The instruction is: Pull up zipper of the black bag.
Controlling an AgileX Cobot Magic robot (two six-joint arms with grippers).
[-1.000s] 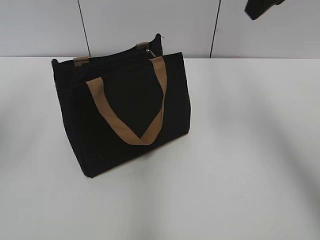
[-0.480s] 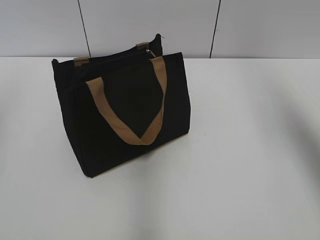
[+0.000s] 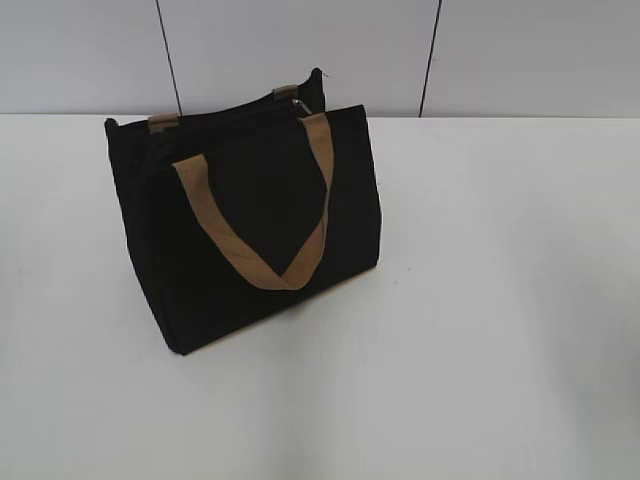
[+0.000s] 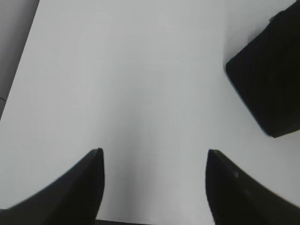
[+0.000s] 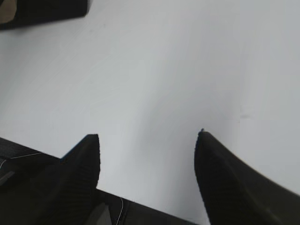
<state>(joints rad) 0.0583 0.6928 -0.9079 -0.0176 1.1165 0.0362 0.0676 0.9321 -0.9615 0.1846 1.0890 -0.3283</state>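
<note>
The black bag [image 3: 250, 220] stands upright on the white table, left of middle in the exterior view, with a tan strap handle hanging down its front face. The small silver zipper [image 3: 299, 103] sits at the right end of the zip along the bag's top edge. Neither gripper shows in the exterior view. My left gripper [image 4: 154, 152] is open and empty above bare table, with a corner of the bag [image 4: 269, 79] at the right edge of its view. My right gripper [image 5: 150, 136] is open and empty above bare table, with the bag's base [image 5: 44, 11] at the top left.
The white table [image 3: 480, 300] reaches back to a grey panelled wall [image 3: 500, 50] behind the bag. In the left wrist view the table's left edge [image 4: 18, 65] runs down the left side.
A dark part of the right arm at the exterior view's top right one second ago has left the frame. The bag has not moved.
</note>
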